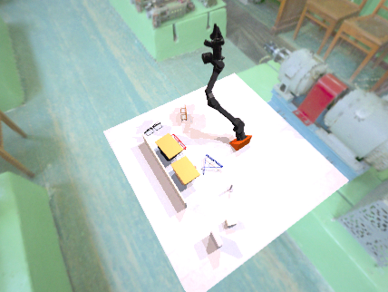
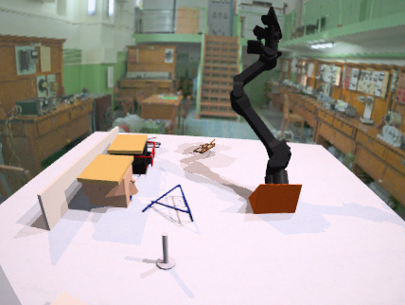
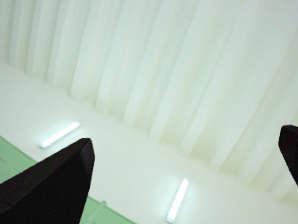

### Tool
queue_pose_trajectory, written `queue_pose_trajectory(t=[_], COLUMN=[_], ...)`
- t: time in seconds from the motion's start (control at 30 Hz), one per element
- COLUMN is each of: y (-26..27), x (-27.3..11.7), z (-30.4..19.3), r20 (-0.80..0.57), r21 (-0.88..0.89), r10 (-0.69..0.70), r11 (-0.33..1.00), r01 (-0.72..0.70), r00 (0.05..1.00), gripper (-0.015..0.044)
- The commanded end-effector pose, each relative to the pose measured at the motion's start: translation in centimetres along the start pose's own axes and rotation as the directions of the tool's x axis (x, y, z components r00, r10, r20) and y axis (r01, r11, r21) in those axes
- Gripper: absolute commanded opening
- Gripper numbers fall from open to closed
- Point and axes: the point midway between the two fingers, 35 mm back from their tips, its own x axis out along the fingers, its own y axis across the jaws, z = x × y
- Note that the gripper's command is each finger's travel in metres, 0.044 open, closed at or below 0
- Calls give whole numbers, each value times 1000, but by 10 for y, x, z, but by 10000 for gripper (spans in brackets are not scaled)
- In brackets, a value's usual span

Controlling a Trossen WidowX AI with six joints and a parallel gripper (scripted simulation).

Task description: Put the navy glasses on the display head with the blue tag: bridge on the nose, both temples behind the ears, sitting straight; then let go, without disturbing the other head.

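Note:
The navy glasses (image 1: 215, 161) (image 2: 185, 203) rest on the white table between the heads and the arm's base, temples spread. The tan head (image 1: 186, 170) (image 2: 101, 193), under a yellow slab, stands nearer in the exterior view; a small patch of blue (image 2: 132, 196) shows at its front, its face partly hidden. The other head (image 1: 169, 146) (image 2: 140, 164) is black under a yellow slab, with red glasses (image 1: 179, 141) (image 2: 152, 152) at its face. My gripper (image 1: 216, 31) (image 2: 271, 17) (image 3: 188, 141) is open and empty, raised high and pointing up, far from the glasses.
A long upright board (image 1: 166, 174) (image 2: 76, 177) stands behind the heads. Black-framed glasses (image 1: 153, 129) lie near its far end. Orange-brown glasses (image 1: 183, 111) (image 2: 205, 147) lie farther along the table. A grey peg on a round base (image 2: 165, 248) and small blocks (image 1: 230, 223) stand toward the opposite side.

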Motion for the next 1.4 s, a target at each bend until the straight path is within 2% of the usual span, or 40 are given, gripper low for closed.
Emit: queue_pose_trajectory(t=[0.0,0.23,0.37,0.53,0.67,1.0,1.37], y=[0,0,-2,-20,-33,-105,-216], x=[0,0,1,2,1,-4,-24], z=[0,0,-15,-66,-81,-161,-215], r20=[0,0,-26,-110,-122,-239,-294], r21=[0,0,-22,-101,-183,-379,-500], r10=[0,0,-11,-71,-113,-282,-530], r11=[1000,1000,1000,993,979,908,795], r01=[0,0,10,60,90,178,345], r00=[1000,1000,1000,991,986,929,795], gripper=[426,440,335,204,200,200,200])
